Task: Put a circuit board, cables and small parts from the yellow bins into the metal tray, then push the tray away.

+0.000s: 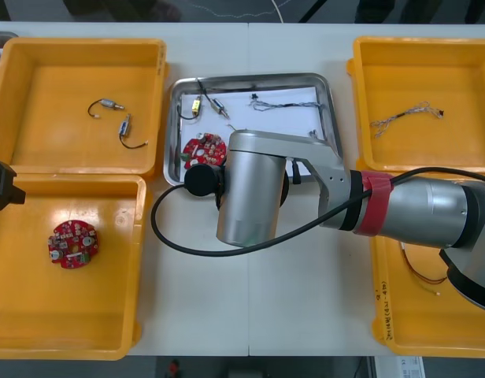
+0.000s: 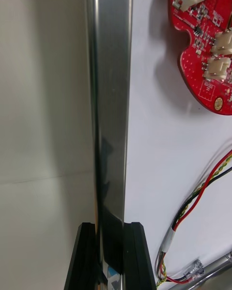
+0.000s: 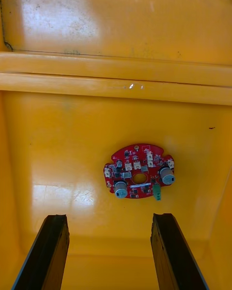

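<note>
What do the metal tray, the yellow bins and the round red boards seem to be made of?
Metal tray: probably steel, polished; the rim clamped between the jaws of the right gripper reflects like a mirror. Yellow bins: likely moulded plastic, glossy, with soft highlights. Red boards: seemingly rigid laminate, red-coated, carrying small white connectors. The left gripper hovers open over one.

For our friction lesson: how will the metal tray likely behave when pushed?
The metal tray looks thin and rigid: probably stiff, light. On the smooth table it should slide easily, perhaps swivelling, since the right hand pinches one rim; the left hand hovers over a yellow bin. Loose cables may shift.
</note>
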